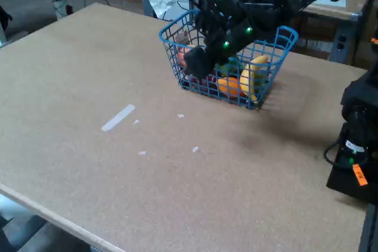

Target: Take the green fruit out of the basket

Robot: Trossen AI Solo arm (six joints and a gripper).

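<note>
Presently hovering over basket (277, 45) of crowded fruit; gripper (220, 63) aperture indiscernible; risks snagging mesh, tipping basket.

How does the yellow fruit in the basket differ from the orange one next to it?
The yellow fruit is long, curved and stands nearly upright against the mesh; the orange fruit is shorter, rounder and lies low on the bottom. The yellow one reaches nearly the rim; the orange one stays far below. Both sit in the blue basket, at its right end.
</note>
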